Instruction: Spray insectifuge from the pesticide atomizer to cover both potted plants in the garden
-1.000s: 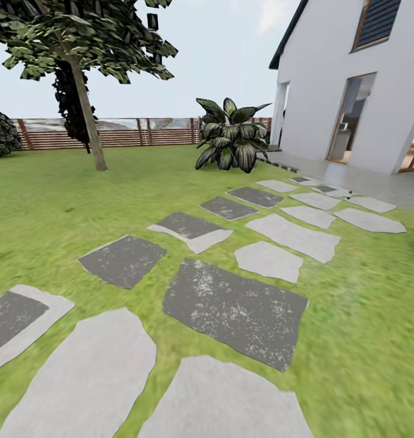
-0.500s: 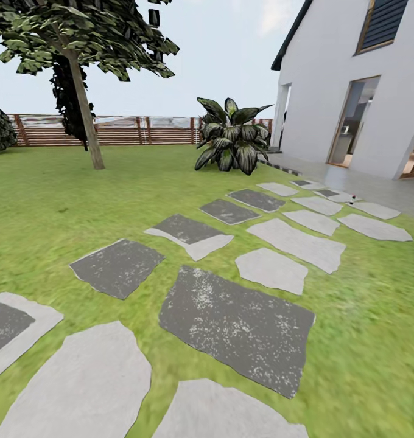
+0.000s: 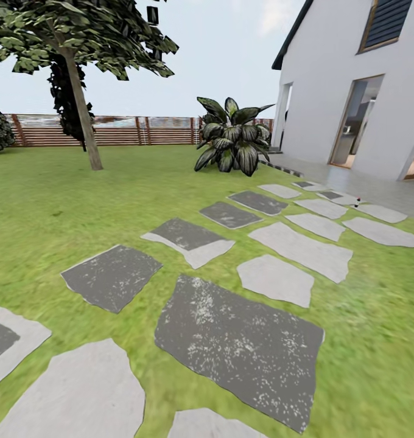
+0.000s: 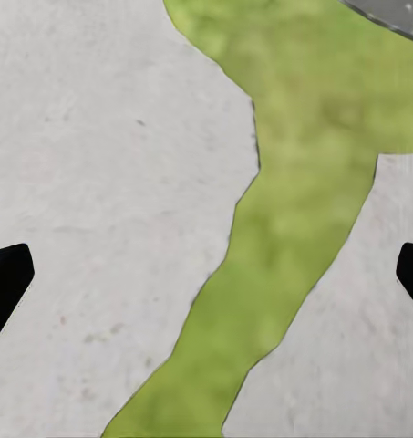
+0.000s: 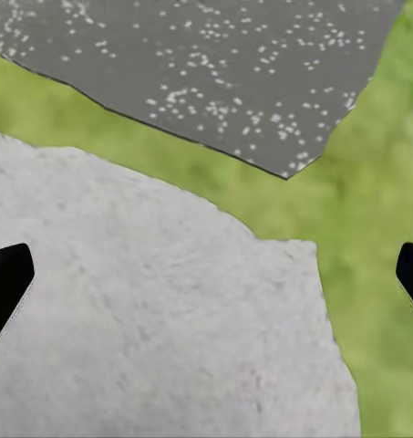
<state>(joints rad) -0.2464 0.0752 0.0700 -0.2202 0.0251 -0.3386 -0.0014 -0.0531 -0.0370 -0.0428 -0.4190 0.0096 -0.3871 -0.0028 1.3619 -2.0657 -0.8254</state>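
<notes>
Stepping stones (image 3: pixel 238 337) slide nearer: the robot is travelling, atomizer unfound; left gripper (image 4: pixel 206 274) and right gripper (image 5: pixel 206 274) hang wide, empty above paving.

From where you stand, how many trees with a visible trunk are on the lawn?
1: the tree stands at the far left of the lawn, before the wooden fence. A dark leafy mass behind its trunk might hide another.

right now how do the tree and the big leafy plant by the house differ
The tree rises on a thin bare trunk with its small-leaved crown high up; the leafy plant is low, spreading broad striped leaves from the ground. The tree stands nearer the fence, the plant nearer the house. Both grow from the lawn.
</notes>
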